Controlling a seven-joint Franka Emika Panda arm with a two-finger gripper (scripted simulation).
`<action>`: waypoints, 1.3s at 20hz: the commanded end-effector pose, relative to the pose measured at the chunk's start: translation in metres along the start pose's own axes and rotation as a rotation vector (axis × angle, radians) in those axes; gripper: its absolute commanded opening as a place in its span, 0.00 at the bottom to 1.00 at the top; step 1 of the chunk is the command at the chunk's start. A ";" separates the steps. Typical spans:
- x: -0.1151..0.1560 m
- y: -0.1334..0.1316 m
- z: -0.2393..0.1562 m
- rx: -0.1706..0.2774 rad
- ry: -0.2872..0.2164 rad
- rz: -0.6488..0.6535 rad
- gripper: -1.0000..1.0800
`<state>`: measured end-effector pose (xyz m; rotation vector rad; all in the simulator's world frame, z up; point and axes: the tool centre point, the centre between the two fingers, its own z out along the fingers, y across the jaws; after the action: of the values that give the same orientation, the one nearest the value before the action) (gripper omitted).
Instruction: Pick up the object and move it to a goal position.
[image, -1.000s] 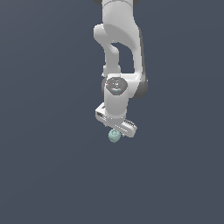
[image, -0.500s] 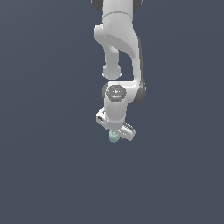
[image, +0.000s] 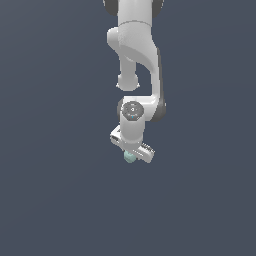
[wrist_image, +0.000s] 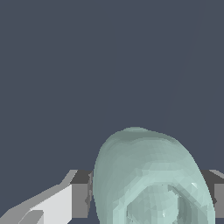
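The object (image: 129, 157) is a small pale teal-green blob that peeks out under my white gripper (image: 131, 156) in the exterior view. In the wrist view the object (wrist_image: 148, 175) fills the space between my fingers (wrist_image: 81, 197), with its ringed face toward the camera. The pads stand on both its sides, but the gripper is not yet shut on it. The arm hangs straight down from the top of the exterior view and the object still rests on the ground.
A plain dark grey-blue floor (image: 50, 200) lies all around. No other object, wall, edge or marker shows in either view.
The gripper has dropped slightly over the object, and the arm has folded a little lower. The gripper is still not shut.
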<state>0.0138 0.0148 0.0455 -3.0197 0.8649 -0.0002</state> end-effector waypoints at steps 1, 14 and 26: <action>0.000 0.001 0.001 0.000 0.000 0.001 0.00; 0.003 -0.006 -0.015 0.000 0.000 0.000 0.00; 0.017 -0.038 -0.102 -0.002 0.001 0.001 0.00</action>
<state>0.0440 0.0345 0.1329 -3.0205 0.8667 -0.0007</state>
